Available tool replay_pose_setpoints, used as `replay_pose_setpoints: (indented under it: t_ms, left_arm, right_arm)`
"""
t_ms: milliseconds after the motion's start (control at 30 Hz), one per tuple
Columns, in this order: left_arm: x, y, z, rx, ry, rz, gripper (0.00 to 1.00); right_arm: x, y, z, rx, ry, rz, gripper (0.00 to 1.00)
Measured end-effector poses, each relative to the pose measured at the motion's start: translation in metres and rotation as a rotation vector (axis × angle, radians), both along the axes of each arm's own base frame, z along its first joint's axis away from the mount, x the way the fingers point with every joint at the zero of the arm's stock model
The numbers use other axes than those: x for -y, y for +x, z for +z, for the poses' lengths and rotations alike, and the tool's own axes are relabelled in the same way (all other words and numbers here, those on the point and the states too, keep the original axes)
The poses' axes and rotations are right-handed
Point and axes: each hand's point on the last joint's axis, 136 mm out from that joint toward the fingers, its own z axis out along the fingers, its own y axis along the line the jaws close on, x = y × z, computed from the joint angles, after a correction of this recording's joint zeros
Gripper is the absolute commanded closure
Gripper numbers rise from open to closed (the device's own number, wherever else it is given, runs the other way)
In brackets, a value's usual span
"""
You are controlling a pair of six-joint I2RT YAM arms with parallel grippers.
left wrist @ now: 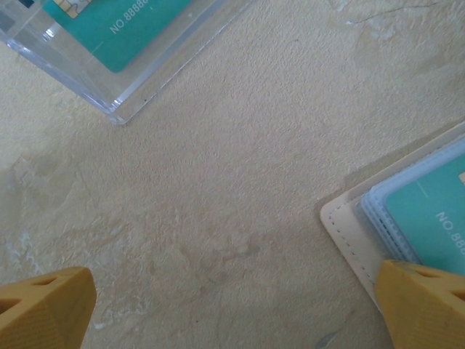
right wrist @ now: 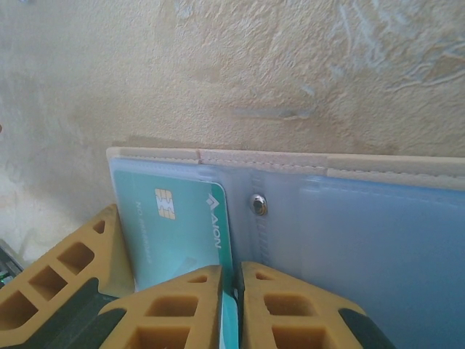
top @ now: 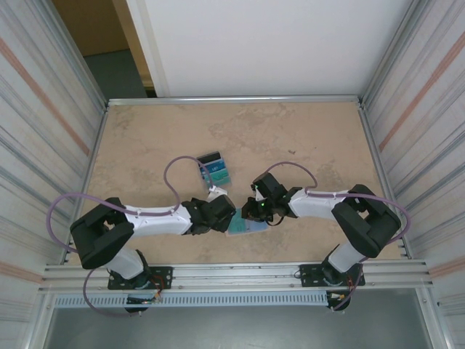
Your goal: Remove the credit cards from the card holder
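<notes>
holder lies open on mottled table between the arms, stitched tan rim, glossy blue sleeves | right gripper slightly open at teal card's edge; its wrist view adds chip, metal stud | left gripper spread wide, empty, by holder corner; clear tray near

One card holder, one teal card, one clear tray bearing three cards, one left end effector, one right end effector.
</notes>
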Motion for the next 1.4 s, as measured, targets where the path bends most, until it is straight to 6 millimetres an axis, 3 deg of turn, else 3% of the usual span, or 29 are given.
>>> replay_pose_setpoints:
  t_ms: [700,1000,1400]
  left_arm:
    - [0.001,-0.001,0.000,-0.003,0.019,-0.007,0.01]
    - [0.002,-0.001,-0.001,-0.005,0.023,-0.006,0.01]
    - [0.002,-0.001,0.000,0.002,0.031,-0.009,0.01]
  right_arm:
    - [-0.002,-0.002,0.001,-0.018,0.133,-0.005,0.90]
    - [-0.005,-0.001,0.015,0.011,0.201,-0.006,0.90]
    - [-0.008,-0.003,0.019,0.018,0.240,0.008,0.91]
